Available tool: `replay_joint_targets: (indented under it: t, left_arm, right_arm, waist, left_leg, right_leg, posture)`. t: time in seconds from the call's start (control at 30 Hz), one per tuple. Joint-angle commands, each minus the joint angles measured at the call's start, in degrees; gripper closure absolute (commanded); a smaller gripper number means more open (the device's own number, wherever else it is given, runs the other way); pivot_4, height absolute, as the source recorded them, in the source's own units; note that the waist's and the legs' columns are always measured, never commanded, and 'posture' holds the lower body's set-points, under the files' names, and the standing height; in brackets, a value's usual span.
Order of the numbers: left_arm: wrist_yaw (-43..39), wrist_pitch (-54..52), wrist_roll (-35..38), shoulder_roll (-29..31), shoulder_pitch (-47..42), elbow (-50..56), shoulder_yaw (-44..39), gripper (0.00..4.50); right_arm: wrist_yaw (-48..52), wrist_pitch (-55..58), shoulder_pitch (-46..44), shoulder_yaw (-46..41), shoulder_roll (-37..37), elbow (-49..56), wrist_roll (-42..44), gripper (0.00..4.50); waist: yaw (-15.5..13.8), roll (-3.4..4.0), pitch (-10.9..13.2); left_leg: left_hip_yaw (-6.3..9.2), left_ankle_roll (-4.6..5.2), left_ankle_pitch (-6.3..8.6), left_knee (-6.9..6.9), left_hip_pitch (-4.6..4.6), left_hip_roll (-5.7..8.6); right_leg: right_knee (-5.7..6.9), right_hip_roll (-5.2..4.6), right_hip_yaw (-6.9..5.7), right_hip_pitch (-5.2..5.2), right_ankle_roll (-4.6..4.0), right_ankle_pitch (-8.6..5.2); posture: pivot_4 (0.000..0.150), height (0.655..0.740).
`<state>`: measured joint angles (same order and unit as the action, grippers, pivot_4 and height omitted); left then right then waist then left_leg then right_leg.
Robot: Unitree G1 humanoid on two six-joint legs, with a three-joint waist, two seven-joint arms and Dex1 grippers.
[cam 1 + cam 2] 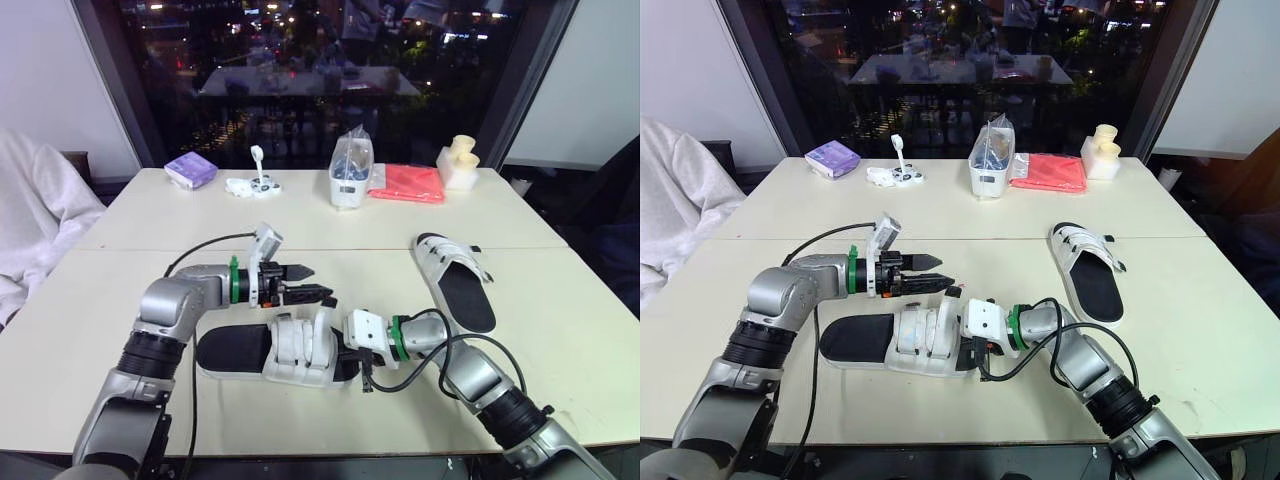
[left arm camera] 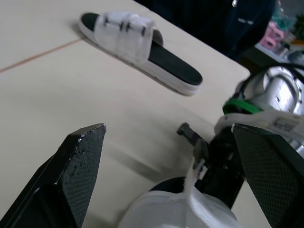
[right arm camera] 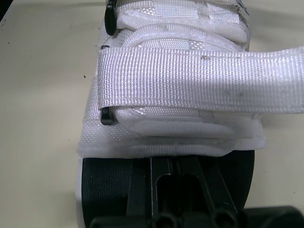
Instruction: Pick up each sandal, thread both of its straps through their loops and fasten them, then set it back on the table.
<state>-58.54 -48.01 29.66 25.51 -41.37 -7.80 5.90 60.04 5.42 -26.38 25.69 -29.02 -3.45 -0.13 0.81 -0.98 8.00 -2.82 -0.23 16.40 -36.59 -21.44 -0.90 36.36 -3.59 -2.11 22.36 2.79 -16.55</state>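
Near sandal lay on tabletop; strap fastening apparently underway. Left gripper hung above loose strap end, fingers wide apart, empty. Right gripper sat at sandal, opening impossible to tell. Next likely called for pinching strap end.

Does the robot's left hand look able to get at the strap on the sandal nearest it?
Probably yes. The left gripper hovers open just above the near sandal, and its loose strap end rises between the fingers with nothing in between.
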Motion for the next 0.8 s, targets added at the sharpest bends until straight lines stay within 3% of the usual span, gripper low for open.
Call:
replay_joint_targets:
  t: [0.03,0.4,0.47,0.57,0.73,0.8]
  left_arm:
    - [-0.43,2.38,-1.54,-0.65,-1.98,0.05,1.40,0.06]
    - [-1.67,4.02,-3.56,-1.34,-2.13,-2.22,3.08,0.06]
    - [-1.84,3.91,-3.61,-1.42,-2.14,-2.38,3.13,0.59]
    - [-2.28,3.59,-3.47,-1.53,-2.03,-2.25,3.21,1.86]
    - [-3.30,2.16,-2.44,-1.56,-1.98,-1.73,2.80,4.47]
    - [-3.98,0.41,-0.64,-1.58,-2.11,-1.01,1.50,4.47]
  right_arm:
    - [0.42,3.37,2.92,4.12,-1.16,-5.43,-5.02,4.50]
    - [0.06,3.59,2.64,4.10,-0.61,-5.63,-5.26,4.50]
    - [0.01,3.56,2.73,4.12,-0.60,-5.66,-5.29,4.50]
    - [-0.03,3.62,2.97,4.10,-0.62,-5.49,-5.27,4.50]
    - [-0.14,3.63,3.05,4.02,-0.62,-5.57,-5.26,4.50]
    - [-0.16,3.75,3.15,4.02,-0.65,-5.41,-5.24,4.50]
  waist:
    - [0.00,0.00,0.00]
    - [0.09,0.00,0.00]
    - [0.11,0.00,0.00]
    - [0.13,0.00,0.00]
    - [0.14,0.00,0.00]
    - [0.15,0.00,0.00]
  left_leg:
    - [0.00,0.00,0.00,0.00,0.00,0.00]
    - [0.00,0.00,0.00,0.00,0.00,0.00]
    - [0.00,0.00,0.00,0.00,-0.01,0.00]
    - [0.00,0.00,0.00,0.00,0.00,0.00]
    - [0.00,0.00,0.00,0.00,0.00,0.00]
    - [0.00,0.00,0.00,0.00,-0.01,0.00]
  right_leg:
    - [0.00,0.00,0.00,0.00,0.00,0.00]
    - [0.00,0.00,0.00,0.02,0.00,0.00]
    - [0.00,0.00,0.00,0.02,0.00,0.00]
    - [0.00,0.00,0.00,0.02,0.00,0.00]
    - [0.00,0.00,0.00,0.02,0.00,0.00]
    - [0.00,0.00,0.00,0.03,0.00,0.00]
  posture:
    - [0.150,0.7400]
    - [0.150,0.7400]
    - [0.150,0.7400]
    - [0.150,0.7400]
    - [0.150,0.7400]
    - [0.150,0.7400]
